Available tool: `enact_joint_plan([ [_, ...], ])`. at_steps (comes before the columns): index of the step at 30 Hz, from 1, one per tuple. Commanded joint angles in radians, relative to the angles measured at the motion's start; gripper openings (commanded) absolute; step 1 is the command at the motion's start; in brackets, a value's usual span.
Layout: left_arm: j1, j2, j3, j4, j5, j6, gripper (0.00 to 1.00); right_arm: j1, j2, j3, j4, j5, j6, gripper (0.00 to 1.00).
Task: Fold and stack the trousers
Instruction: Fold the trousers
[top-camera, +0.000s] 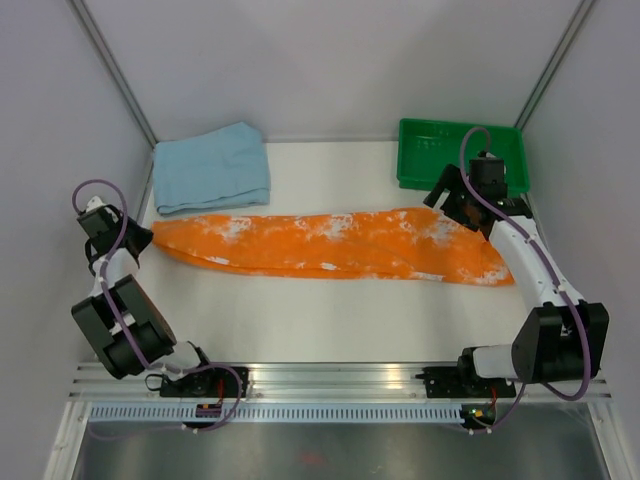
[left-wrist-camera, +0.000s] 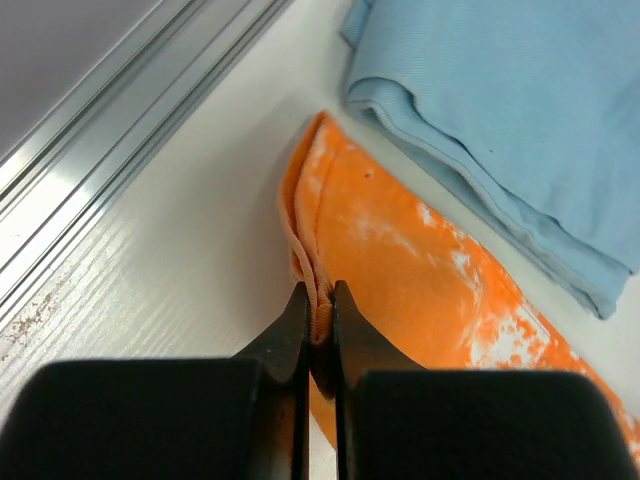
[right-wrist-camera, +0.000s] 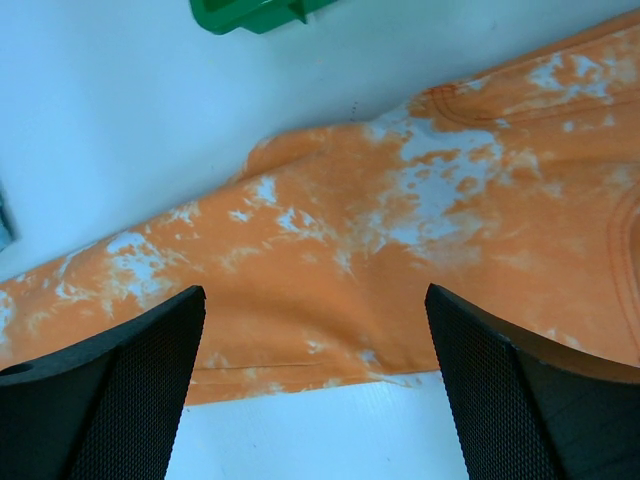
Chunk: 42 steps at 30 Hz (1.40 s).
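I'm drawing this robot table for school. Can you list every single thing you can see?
trousers: one, orange with white blotches, stretched long across the table's middle
cloth: one, light blue, folded, far left corner
tray: one, green, far right corner
table: one, white, under everything
arms: two, black and white, left arm and right arm at the near edge
left end effector: one, black, shut on the trousers' left edge
right end effector: one, black, open above the trousers' right end
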Motion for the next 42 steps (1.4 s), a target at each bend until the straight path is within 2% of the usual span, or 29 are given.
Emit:
enact_joint_plan([
  [1,0.003,-0.094,0.0,0.082,0.109,0.145,0.02,-0.005,0.029,0.036,0.101,-0.141,-0.036,0.98],
  [5,0.004,-0.172,0.041,0.056,0.139,0.179,0.02,0.027,0.092,0.036,0.161,-0.249,-0.088,0.97],
  [10,0.004,-0.25,0.06,-0.007,0.137,0.208,0.02,0.211,0.191,0.054,0.181,-0.241,-0.195,0.87],
  [12,0.006,-0.267,0.049,0.002,0.139,0.207,0.02,0.277,0.228,0.057,0.204,-0.234,-0.215,0.71],
  [13,0.01,-0.274,0.026,0.025,0.136,0.198,0.02,0.288,0.24,0.054,0.218,-0.238,-0.209,0.6],
  [14,0.018,-0.277,0.015,0.062,0.137,0.188,0.02,0.297,0.251,0.037,0.257,-0.246,-0.2,0.4],
  [17,0.088,-0.266,-0.017,0.149,0.177,0.113,0.02,0.349,0.289,-0.001,0.339,-0.26,-0.183,0.21],
  [19,0.142,-0.234,-0.029,0.215,0.226,0.06,0.02,0.383,0.34,0.011,0.357,-0.252,-0.197,0.19],
  [24,0.156,-0.197,-0.017,0.286,0.312,0.041,0.02,0.524,0.519,0.101,0.406,-0.226,-0.183,0.1],
  [26,0.158,-0.183,-0.009,0.288,0.326,0.046,0.02,0.583,0.603,0.177,0.425,-0.211,-0.16,0.07],
  [32,0.159,-0.14,0.018,0.318,0.399,0.06,0.02,0.72,0.766,0.404,0.426,-0.206,-0.16,0.05],
  [35,0.159,-0.12,0.034,0.324,0.427,0.061,0.02,0.757,0.834,0.502,0.416,-0.221,-0.165,0.01],
  [42,0.159,-0.094,0.104,0.3,0.485,0.04,0.02,0.808,0.958,0.635,0.371,-0.191,-0.163,0.0],
])
